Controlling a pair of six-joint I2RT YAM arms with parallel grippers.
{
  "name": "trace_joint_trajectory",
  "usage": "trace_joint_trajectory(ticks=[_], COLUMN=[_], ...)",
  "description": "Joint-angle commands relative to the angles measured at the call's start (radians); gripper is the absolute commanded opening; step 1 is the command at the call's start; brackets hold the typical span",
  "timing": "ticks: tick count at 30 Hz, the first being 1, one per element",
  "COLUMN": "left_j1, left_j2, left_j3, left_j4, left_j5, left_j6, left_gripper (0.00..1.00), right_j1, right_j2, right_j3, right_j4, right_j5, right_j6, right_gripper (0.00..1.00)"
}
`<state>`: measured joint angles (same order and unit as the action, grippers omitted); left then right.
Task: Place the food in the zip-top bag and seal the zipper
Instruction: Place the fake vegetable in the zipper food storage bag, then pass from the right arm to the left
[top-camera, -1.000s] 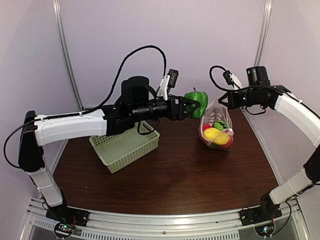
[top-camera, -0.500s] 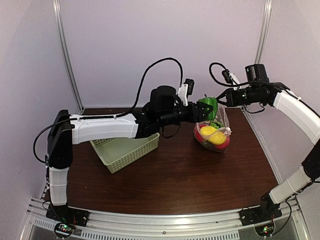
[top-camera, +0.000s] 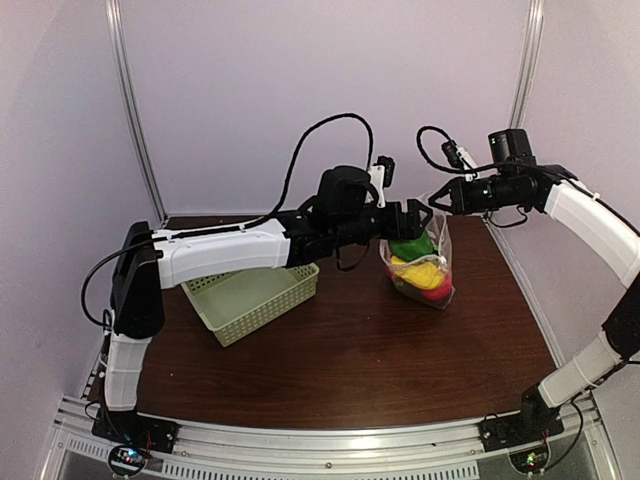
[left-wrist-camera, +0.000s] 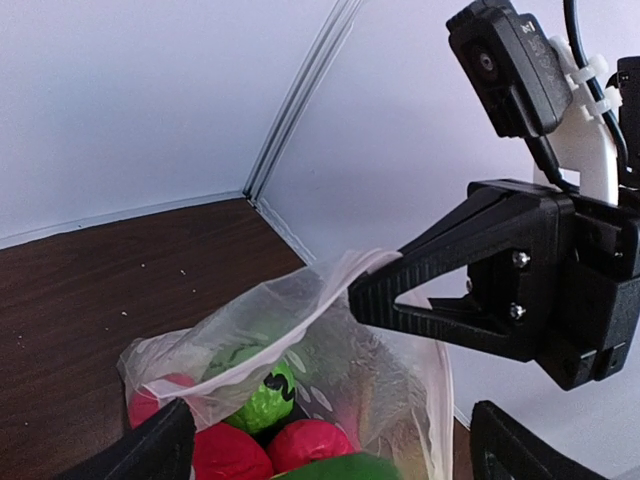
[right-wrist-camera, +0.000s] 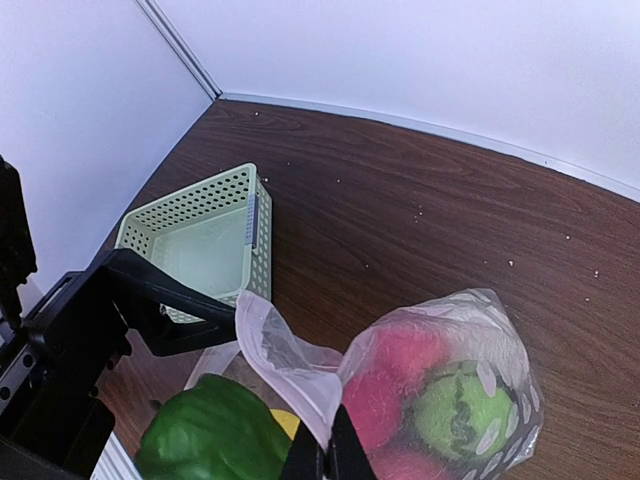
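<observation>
Pale lilac walls close in a dark wood table (top-camera: 350, 350), over which the left arm (top-camera: 220, 255) stretches from the near left toward the far right while the right arm (top-camera: 590, 215) bends in from the right edge. Under the left arm a pale green lattice basket (top-camera: 250, 295) rests on the table. At the far right stands the zip-top bag (top-camera: 446, 238), clear with white dots, its mouth gaping upward and the zipper (left-wrist-camera: 250, 358) unpressed. The right hand (top-camera: 434, 201) is pinched tight on the bag's top edge. The left hand (top-camera: 415, 225) hovers at the mouth, fingers spread wide apart. Inside lies the food (top-camera: 422, 270): a green pepper (top-camera: 408, 247) on top, with yellow and red pieces beneath.
</observation>
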<state>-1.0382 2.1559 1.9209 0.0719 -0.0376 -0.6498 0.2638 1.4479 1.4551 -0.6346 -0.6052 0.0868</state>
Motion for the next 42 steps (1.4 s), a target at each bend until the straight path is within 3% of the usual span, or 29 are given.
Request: trace_joint_trajectory(ticks=[1,8,12,16,18,23,25,28,31,37,38,40,42], left_j1=[-0.004,-0.005,-0.005,0.012,0.030,0.032,0.031,0.025,0.024,0.025,0.026,0.030,0.030], left_j2=[-0.009,-0.078,-0.193,-0.272,-0.273,-0.210,-0.177,-0.147,-0.134,-0.117,-0.110,-0.097,-0.105], left_j3=[0.034,0.015,-0.087,-0.168,-0.190,-0.228,-0.223,-0.217,-0.214,-0.204,-0.198,-0.177,-0.127], left_j4=[-0.041,-0.027,-0.024,-0.208,-0.284,-0.249,-0.235,-0.219,-0.215,-0.220,-0.224,-0.227,-0.222], left_j5=[-0.038,-0.060,-0.083,-0.177,-0.112,0.079,0.133,0.165,0.162,0.145,0.146,0.173,0.226], left_j6=[0.018,0.098,0.132,0.023,-0.061,-0.138,-0.161,-0.174,-0.176,-0.177,-0.175,-0.176,-0.179], left_gripper=[0.98,0.98,0.98,0.97,0.86,0.50,0.48,0.56,0.55,0.40,0.33,0.01,0.00], right_j1=[0.002,0.002,-0.003,-0.003,-0.004,-0.003,-0.004,-0.003,-0.004,-0.003,-0.003,-0.003,-0.003], right_j2=[0.002,-0.008,-0.016,-0.030,-0.029,-0.027,-0.026,-0.029,-0.034,-0.047,-0.048,-0.050,-0.048], right_j3=[0.043,0.032,0.035,0.016,0.010,-0.009,-0.012,-0.012,-0.018,-0.041,-0.043,-0.041,-0.023], right_j4=[0.036,0.042,0.035,0.044,0.053,0.072,0.073,0.069,0.069,0.074,0.075,0.073,0.057], right_j5=[-0.027,-0.029,-0.036,-0.037,-0.047,-0.049,-0.046,-0.044,-0.043,-0.039,-0.039,-0.036,-0.029], right_j6=[0.014,0.013,0.010,0.010,0.015,0.019,0.018,0.016,0.016,0.016,0.016,0.015,0.003], right_gripper=[0.00,0.00,0.00,0.00,0.00,0.00,0.00,0.00,0.00,0.00,0.00,0.00,0.00])
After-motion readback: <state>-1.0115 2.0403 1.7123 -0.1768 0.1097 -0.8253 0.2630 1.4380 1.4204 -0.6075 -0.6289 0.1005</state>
